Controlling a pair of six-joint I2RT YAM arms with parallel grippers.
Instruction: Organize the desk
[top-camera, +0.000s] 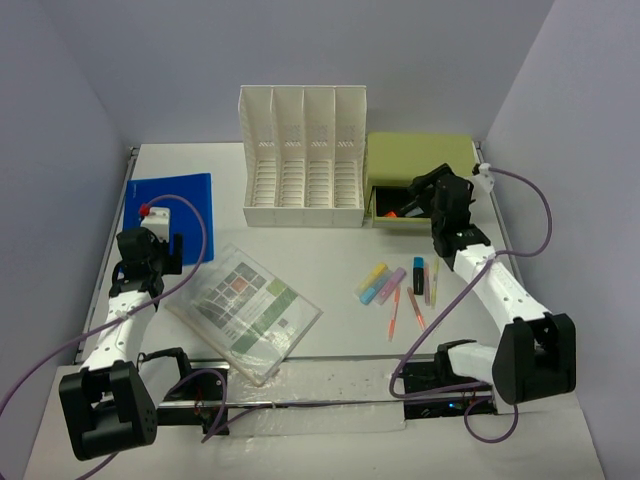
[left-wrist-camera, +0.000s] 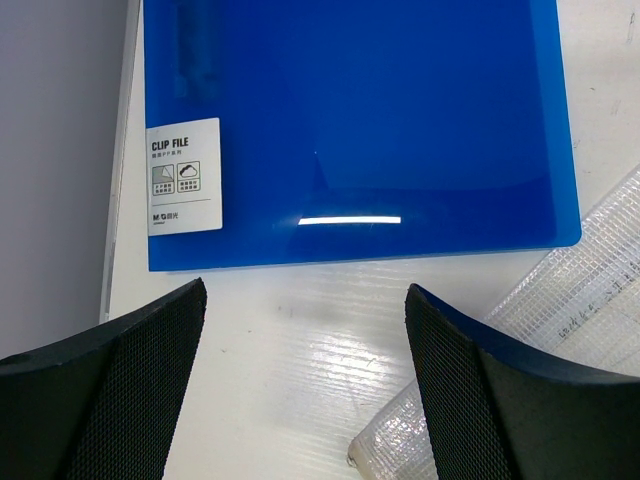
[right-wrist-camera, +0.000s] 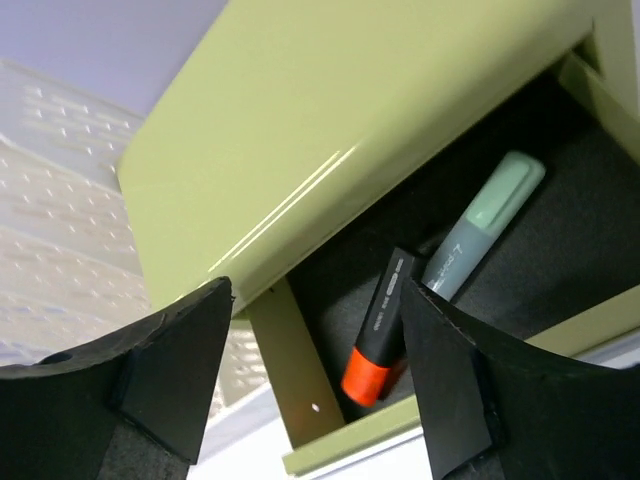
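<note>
Readable text: the blue folder (left-wrist-camera: 360, 130) is carrying a white sticker (left-wrist-camera: 184, 176) reading "CLIP FILE" over two small icons. The finer print below is too small to read. The printed sheet inside the clear mesh pouch (top-camera: 245, 310) is showing coloured blocks, with no legible text.

Landmark: the white slotted file rack (top-camera: 303, 155), standing at the far middle of the desk (top-camera: 330, 250). The desk is lying under everything, flat and white, with a metal rail running down its left edge.

- The folder, glossy, is lying flat left of the rack, close against that rail.
- The green drawer box (top-camera: 420, 158), also glossy, is sitting just right of the rack.
- Its drawer (right-wrist-camera: 345, 440) is standing pulled out, dark inside.
- In the drawer a black highlighter with an orange cap (right-wrist-camera: 378, 340) and a mint-green one (right-wrist-camera: 485, 225) are lying side by side.
- The pouch is lying front-left of the rack and the loose markers (top-camera: 385, 283) front-right, with bare white running between them and the rack.

The left gripper (left-wrist-camera: 305, 300) is hovering front-left of the rack, over the bare strip between the folder edge and the pouch. Its textured black fingers are spread wide and holding nothing. The right gripper (right-wrist-camera: 315, 290) is hovering right of the rack at the drawer mouth, jaws wide apart and empty.
</note>
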